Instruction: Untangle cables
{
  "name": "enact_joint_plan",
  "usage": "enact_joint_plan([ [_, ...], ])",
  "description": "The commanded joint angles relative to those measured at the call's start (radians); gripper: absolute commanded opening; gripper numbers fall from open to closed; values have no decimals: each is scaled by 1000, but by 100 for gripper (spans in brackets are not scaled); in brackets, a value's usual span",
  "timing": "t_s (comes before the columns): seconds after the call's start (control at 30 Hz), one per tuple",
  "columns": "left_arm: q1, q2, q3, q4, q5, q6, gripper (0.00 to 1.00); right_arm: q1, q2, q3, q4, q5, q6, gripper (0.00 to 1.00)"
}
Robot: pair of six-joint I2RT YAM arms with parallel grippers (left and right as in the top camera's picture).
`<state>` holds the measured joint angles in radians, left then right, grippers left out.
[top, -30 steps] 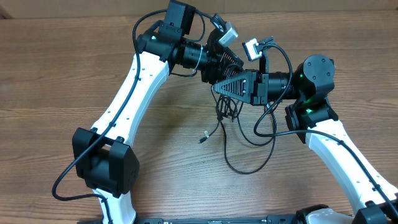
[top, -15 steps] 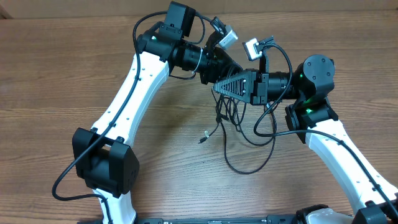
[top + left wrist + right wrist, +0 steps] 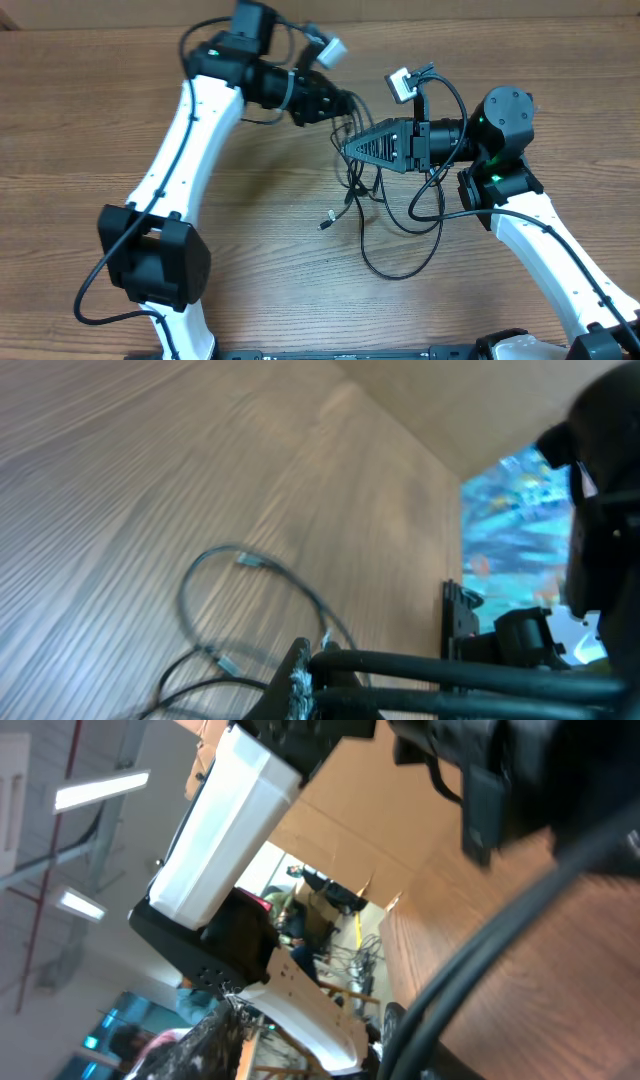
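Several cables (image 3: 398, 277) lie looped on the table (image 3: 80, 120).

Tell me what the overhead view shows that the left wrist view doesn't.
Only overhead: the white arm links and the left arm's black joint block. Only left wrist: a bright blue blur beyond the table's far edge. Both: the thin black cables looping over the wooden table.
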<state>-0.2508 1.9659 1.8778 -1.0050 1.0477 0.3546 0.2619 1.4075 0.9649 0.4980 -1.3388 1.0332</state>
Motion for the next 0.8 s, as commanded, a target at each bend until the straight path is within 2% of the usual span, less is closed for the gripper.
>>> enact_joint_plan([
  [0.0,87,-7,3,-43,-49,23,4,6,-4,10,-105,-28,-127,46],
  [0.1,134,-25,3,-83,-83,35,4,5,-4,10,-260,35,-234,50],
  [0.23,169,-61,3,-118,-220,21,4,5,-4,10,-527,271,-369,53],
  [0.27,172,-79,3,-117,-350,-47,4,5,-4,10,-653,431,-397,53],
  [0.37,171,-100,3,-117,-570,-194,4,5,-4,10,-814,668,-415,53],
  [0.47,164,-114,3,-122,-747,-370,4,6,-4,11,-884,744,-447,52],
  [0.53,155,-121,3,-143,-878,-550,4,6,-5,11,-902,744,-463,52],
  [0.63,136,-121,3,-182,-911,-731,4,8,-5,11,-912,742,-463,52],
  [0.77,66,-121,3,-200,-845,-751,4,33,-5,13,-904,731,-468,52],
])
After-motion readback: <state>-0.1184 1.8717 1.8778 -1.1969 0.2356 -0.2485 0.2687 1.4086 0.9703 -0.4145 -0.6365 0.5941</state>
